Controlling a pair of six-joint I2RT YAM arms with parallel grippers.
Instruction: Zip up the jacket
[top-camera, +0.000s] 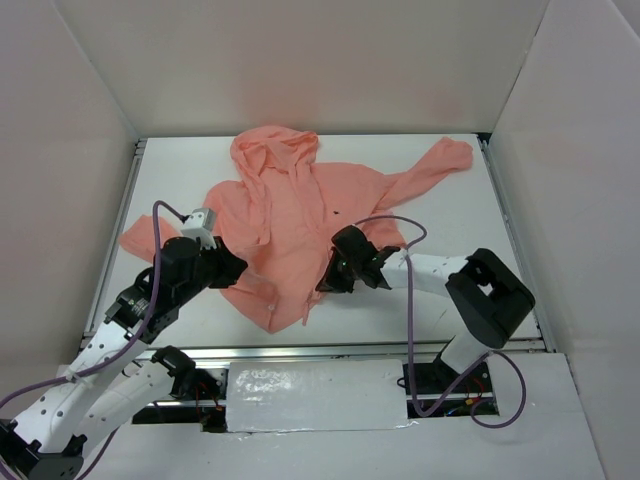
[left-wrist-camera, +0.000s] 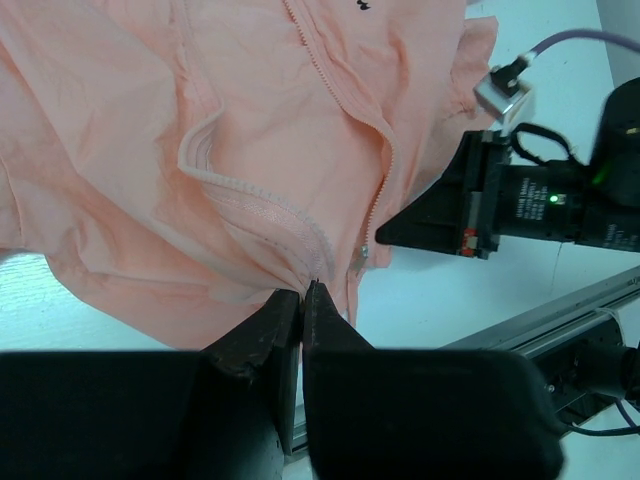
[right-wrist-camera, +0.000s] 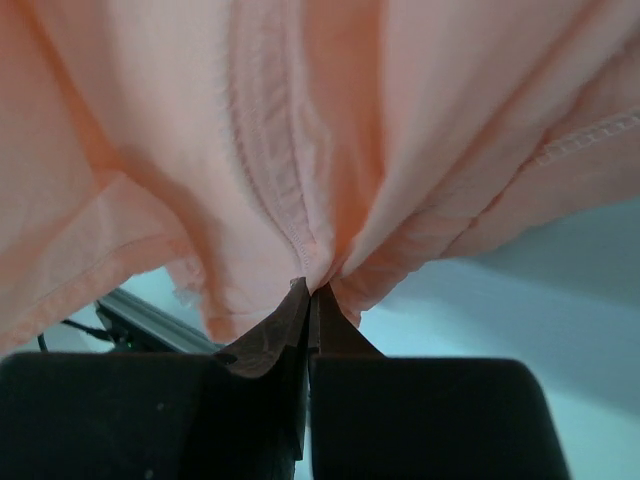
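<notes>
The salmon-pink jacket (top-camera: 290, 215) lies spread on the white table, hood (top-camera: 272, 150) at the far side and its bottom hem towards me. A tiny dark chest mark (top-camera: 337, 213) shows on it. My left gripper (top-camera: 238, 266) is shut on the jacket's right front near the hem; in the left wrist view (left-wrist-camera: 303, 290) the fabric bunches into its tips, beside the open zipper teeth (left-wrist-camera: 385, 170) and the small slider (left-wrist-camera: 362, 256). My right gripper (top-camera: 322, 283) is shut on the jacket's left front edge; the right wrist view (right-wrist-camera: 312, 290) shows gathered fabric (right-wrist-camera: 300, 120) pinched there.
One sleeve (top-camera: 440, 160) reaches to the far right, the other (top-camera: 140, 240) to the left table edge. A metal rail (top-camera: 350, 350) runs along the near edge. White walls enclose the table. A purple cable (top-camera: 400, 225) loops over the right arm.
</notes>
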